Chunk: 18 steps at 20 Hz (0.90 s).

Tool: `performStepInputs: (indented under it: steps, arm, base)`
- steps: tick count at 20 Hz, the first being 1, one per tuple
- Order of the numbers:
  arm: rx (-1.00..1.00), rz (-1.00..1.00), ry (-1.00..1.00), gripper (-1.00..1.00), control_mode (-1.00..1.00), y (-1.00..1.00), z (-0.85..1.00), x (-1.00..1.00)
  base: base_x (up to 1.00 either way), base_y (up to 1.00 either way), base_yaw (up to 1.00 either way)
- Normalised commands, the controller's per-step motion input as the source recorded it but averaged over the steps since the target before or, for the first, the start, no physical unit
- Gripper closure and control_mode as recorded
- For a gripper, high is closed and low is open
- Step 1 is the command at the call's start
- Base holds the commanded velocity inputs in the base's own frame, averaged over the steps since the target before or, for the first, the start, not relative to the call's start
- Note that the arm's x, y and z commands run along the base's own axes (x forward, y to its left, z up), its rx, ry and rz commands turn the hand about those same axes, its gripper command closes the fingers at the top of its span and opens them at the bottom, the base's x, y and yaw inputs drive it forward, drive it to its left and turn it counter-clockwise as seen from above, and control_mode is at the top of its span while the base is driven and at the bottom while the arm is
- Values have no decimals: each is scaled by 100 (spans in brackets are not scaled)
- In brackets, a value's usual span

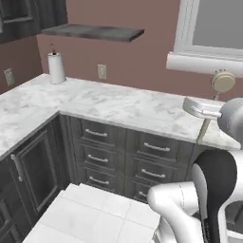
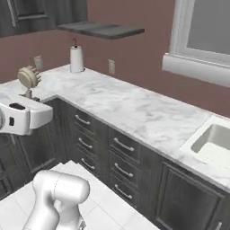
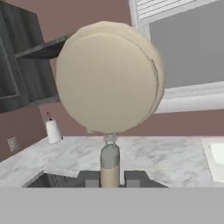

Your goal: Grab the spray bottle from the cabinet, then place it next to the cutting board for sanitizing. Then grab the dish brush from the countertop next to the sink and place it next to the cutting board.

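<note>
We face a corner kitchen with dusty-pink walls, where the white marble countertop with grey veins [image 1: 109, 102] wraps from the left edge of the left base view across to the right, above dark grey drawer fronts and a white tile floor. A white-framed window [image 2: 202, 36] fills the upper right of both base views, and a dark floating shelf [image 1: 95, 32] hangs at upper centre.

We judge ourselves well into the second half of the job. The two-finger gripper [image 3: 110, 177] is pinched on the thin handle of the small cream-beige dish brush with a round disc head [image 3: 107, 78], which stands upright in the hand view, its head looming large at centre. In the left base view the brush [image 1: 223, 81] rides at the right edge above the counter; in the right base view it [image 2: 29, 77] sits at the left edge. So the pickup looks done; carrying it over and setting it down is what remains. We see neither a cutting board nor a spray bottle from here, so we cannot confirm the first half.

As for containers, the pale rectangular recessed sink basin [image 2: 215, 139] at the right edge of the right base view appears to hold nothing. A slice of the dark grey wood-grain cabinet [image 3: 17, 65] shows at upper left in the hand view, its inside hidden. A white paper-towel roll on a stand [image 1: 56, 67] stands on the counter at upper left.
</note>
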Motion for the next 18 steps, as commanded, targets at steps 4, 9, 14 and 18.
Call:
performStepInputs:
  steps: [4,9,14,18]
  arm:
    - [0,0,0,100,100,0,0,0]
    - [0,0,0,100,100,0,0,0]
    - [0,0,0,100,100,0,0,0]
    - [0,0,0,100,100,0,0,0]
  base:
    - [-1,0,94]
    - [0,0,90]
    - [0,25,87]
    - [0,28,81]
